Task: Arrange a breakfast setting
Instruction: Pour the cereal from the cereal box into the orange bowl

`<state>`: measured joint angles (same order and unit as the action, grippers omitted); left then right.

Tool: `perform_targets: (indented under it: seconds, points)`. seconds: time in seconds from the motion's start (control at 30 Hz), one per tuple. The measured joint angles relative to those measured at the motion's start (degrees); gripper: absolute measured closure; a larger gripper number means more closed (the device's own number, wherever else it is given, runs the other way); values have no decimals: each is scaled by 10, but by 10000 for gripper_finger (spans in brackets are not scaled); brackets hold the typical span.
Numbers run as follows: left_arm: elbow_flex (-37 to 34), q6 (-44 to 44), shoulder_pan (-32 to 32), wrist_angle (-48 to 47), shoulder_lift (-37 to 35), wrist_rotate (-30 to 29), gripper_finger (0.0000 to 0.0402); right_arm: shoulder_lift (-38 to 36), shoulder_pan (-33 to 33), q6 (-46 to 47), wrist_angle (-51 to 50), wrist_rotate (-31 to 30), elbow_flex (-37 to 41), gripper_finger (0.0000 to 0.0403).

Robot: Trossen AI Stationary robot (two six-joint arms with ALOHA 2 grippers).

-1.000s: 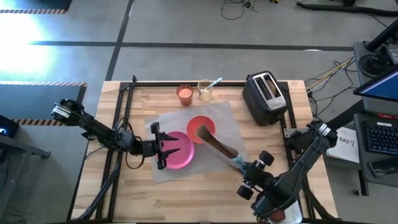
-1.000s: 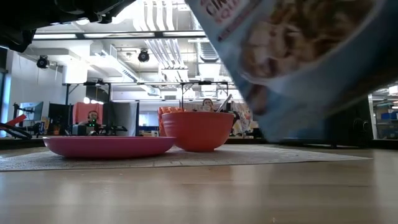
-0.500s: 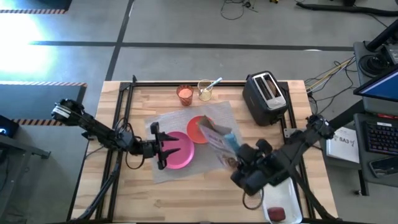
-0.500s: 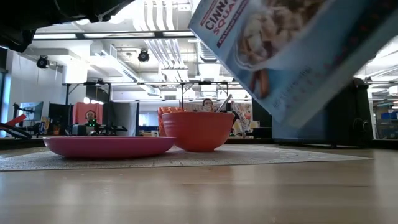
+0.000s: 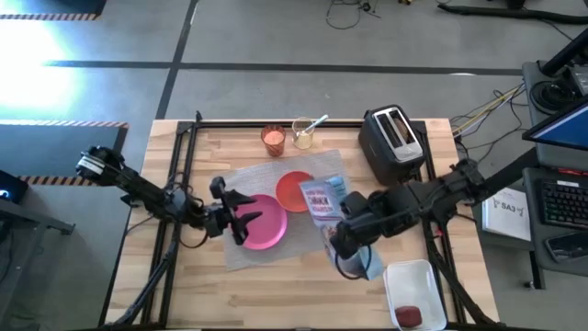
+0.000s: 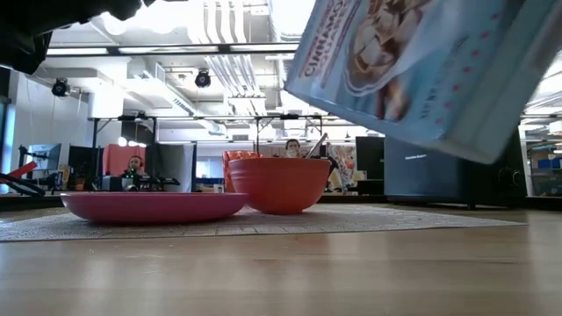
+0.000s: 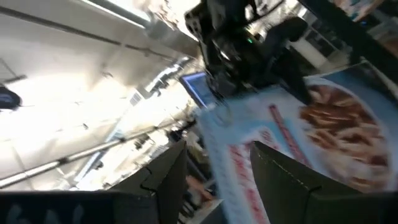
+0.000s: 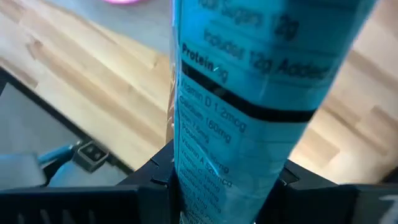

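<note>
Our right gripper [image 5: 354, 250] has its fingers clenched on the cereal box [image 5: 323, 204], tilted right of the orange-red bowl [image 5: 294, 190]; left fingers [image 5: 241, 221] released over the pink plate [image 5: 264, 223]; cereal could spill onto the mat [image 5: 266, 175]

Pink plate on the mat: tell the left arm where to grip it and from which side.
Grip the round pink plate by its raised rim on the edge nearest the left gripper, coming in low from the table's left. It lies flat and shallow on the grey woven mat, and the orange-red bowl crowds its far side, so probably only that outer rim is free to pinch.
</note>
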<state>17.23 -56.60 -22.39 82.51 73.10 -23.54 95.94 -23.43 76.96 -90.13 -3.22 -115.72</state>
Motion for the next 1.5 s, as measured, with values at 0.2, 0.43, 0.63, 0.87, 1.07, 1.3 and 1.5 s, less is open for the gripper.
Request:
perform_targets:
  seconds: [0.2, 0.43, 0.63, 0.87, 1.07, 1.3, 1.5]
  points:
    - [0, -27, 0, 27, 0, -1, 239, 0, 30, 5, 0, 98, 0, 286]
    - [0, -47, 0, 29, 0, -1, 239, 0, 67, 4, 2, 135, -3, 286]
    - [0, -60, 0, 32, 0, -10, 239, 0, 101, 8, 7, 179, -9, 286]
    - [0, -61, 2, 44, 0, -56, 239, 0, 138, 34, 72, 217, -9, 286]
    - [0, -63, 3, 45, 0, -81, 239, 0, 161, 51, 85, 243, -9, 286]
    - [0, -72, 3, 45, 0, -123, 239, 0, 183, 60, 117, 322, -9, 286]
    - [0, -63, 3, 44, 0, -152, 239, 0, 211, 72, 115, 351, -9, 286]
